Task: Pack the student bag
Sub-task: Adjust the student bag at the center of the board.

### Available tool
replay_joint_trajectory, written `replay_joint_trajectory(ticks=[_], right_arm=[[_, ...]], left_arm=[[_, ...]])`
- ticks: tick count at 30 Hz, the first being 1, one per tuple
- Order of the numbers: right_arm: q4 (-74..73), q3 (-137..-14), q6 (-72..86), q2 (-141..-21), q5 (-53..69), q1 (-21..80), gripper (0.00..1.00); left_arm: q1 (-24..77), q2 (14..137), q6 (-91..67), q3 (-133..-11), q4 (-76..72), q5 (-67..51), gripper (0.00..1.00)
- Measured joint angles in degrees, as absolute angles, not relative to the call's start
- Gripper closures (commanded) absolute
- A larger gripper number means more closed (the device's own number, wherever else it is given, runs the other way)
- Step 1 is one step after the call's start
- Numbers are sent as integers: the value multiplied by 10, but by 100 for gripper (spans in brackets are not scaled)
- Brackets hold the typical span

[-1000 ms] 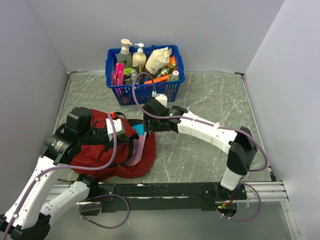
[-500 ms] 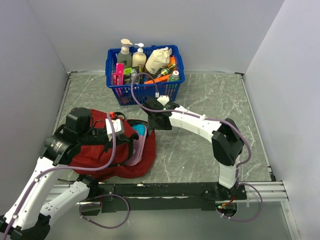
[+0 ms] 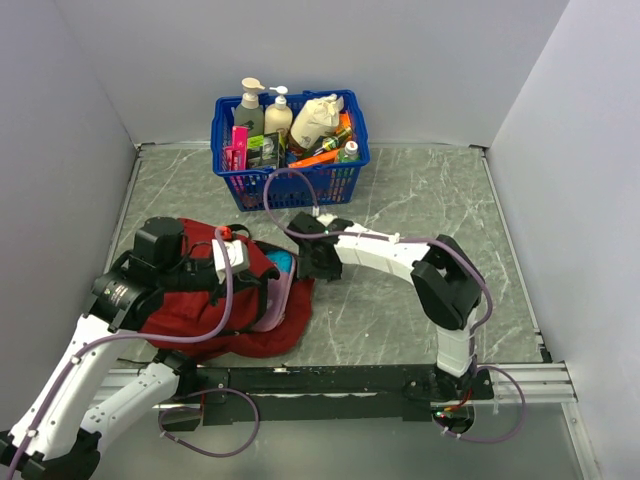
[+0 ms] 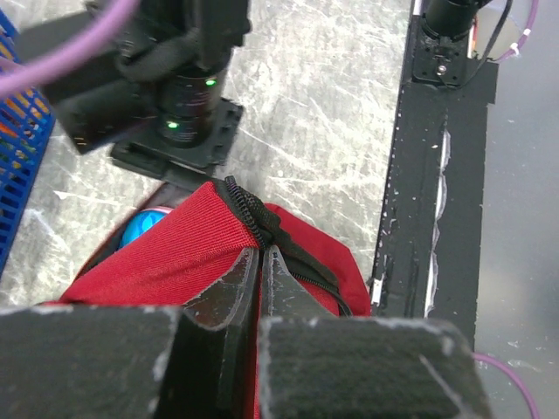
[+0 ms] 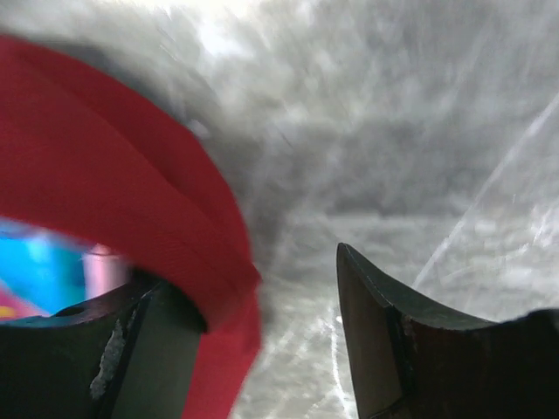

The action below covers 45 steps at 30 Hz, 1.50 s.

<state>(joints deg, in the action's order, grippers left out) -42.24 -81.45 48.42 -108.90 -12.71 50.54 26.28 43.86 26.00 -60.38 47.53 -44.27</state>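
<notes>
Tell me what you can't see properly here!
Inside the bag: top view, the left arm covers most of it; only a blue bit and a pink-purple case show.
What the blue bit is: right wrist view, blurred and cut off by the edge.
Labels in the basket: top view, too small to read.
</notes>
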Motion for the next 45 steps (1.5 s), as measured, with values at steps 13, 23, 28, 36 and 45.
replay_joint_trajectory(ticks=[13, 23, 28, 36, 45], right_arm=[[-327, -689, 501, -1018, -26, 512, 96], [-240, -618, 444, -852, 79, 502, 100], [-210, -591, 424, -849, 131, 488, 100], [-161, -528, 414, -824, 244, 416, 100], [-116, -529, 408, -766, 326, 409, 100]], left_arm=[[274, 452, 256, -549, 463, -486, 82], [289, 472, 227, -520, 417, -493, 52], [291, 478, 210, -520, 394, -493, 51], [300, 477, 187, -520, 373, -496, 21], [329, 479, 181, -481, 354, -475, 18]])
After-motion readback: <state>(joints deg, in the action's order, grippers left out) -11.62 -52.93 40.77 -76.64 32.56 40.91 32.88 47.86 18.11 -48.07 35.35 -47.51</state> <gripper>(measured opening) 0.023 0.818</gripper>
